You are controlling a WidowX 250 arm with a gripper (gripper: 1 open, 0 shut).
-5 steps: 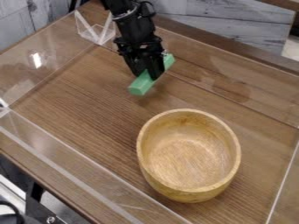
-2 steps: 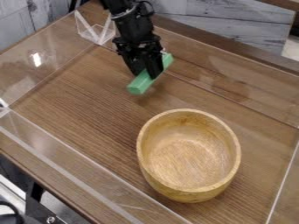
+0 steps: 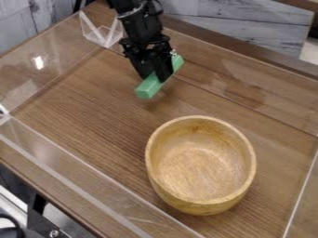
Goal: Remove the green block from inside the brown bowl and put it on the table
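Observation:
The green block is held just above the table, tilted, left of and behind the brown bowl. My black gripper comes down from the top of the view and is shut on the green block's middle, with both ends of the bar sticking out past the fingers. The round wooden bowl stands with nothing inside it, well apart from the gripper.
Clear acrylic walls border the tabletop on the left, front and right. A grey plank wall runs along the back. A dark frame edge shows at the bottom left corner.

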